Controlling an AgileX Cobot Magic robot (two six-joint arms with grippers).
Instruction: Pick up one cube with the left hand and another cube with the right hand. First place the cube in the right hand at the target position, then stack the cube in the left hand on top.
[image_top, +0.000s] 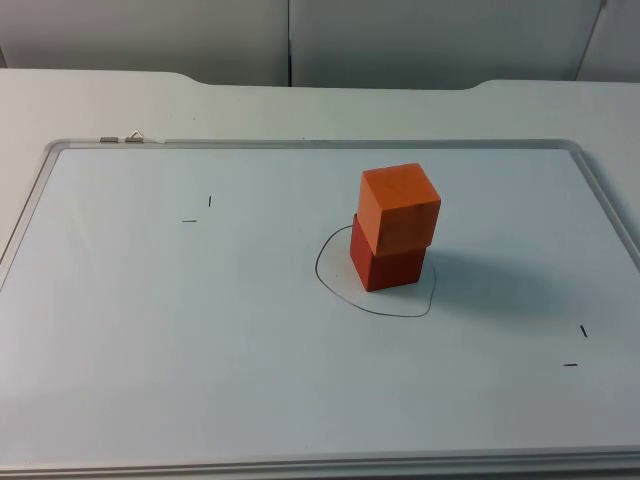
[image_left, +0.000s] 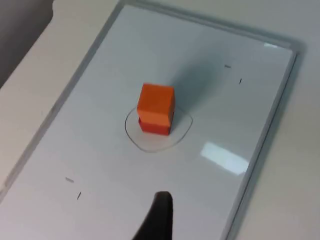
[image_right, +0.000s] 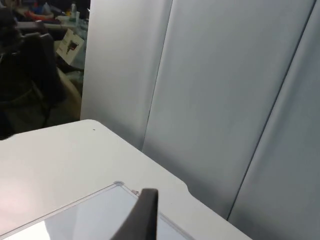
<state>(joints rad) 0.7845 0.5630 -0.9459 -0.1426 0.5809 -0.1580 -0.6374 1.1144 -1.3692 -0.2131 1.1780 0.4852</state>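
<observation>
An orange cube rests on a red cube, turned slightly against it. The stack stands inside a hand-drawn black outline near the middle of the whiteboard. In the left wrist view the orange cube covers most of the red cube. My left gripper hangs well back from the stack and holds nothing. My right gripper is raised over a corner of the whiteboard and faces the partition wall, far from the cubes.
The whiteboard's metal frame bounds the work area, with a small clip at its far left corner. Small black tick marks lie left of the stack, and more ticks lie to its right. The grey partition closes the back.
</observation>
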